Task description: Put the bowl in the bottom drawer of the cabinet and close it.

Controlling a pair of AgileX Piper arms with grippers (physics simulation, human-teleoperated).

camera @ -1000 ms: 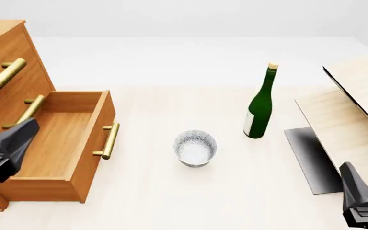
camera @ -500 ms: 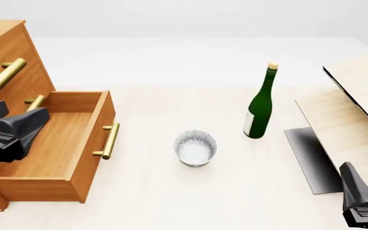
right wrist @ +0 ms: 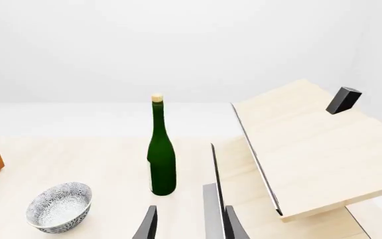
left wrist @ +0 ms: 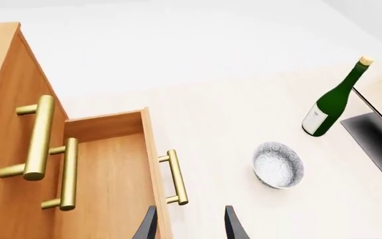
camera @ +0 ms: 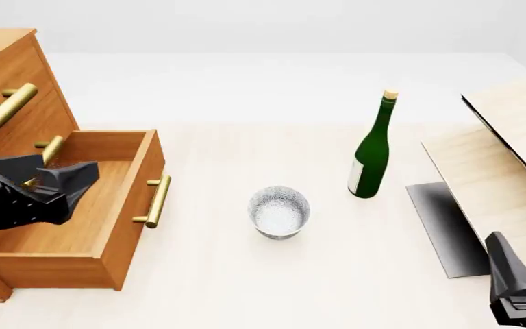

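Pale bench [camera: 217, 274]. Left gripper [camera: 66, 181] open and empty over bottom drawer [camera: 107, 253], pulled open. Bowl [camera: 279, 212] off to its right. Right gripper [right wrist: 185, 224] open too, holding nothing.

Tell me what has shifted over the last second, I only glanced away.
Only the left tool moved: it rose from the near left corner and swung right, toward the middle of the table, now hanging over the open bottom drawer with nothing in it. The bowl, the green bottle, the cabinet and the right tool stayed as they were; nothing was gripped or released.
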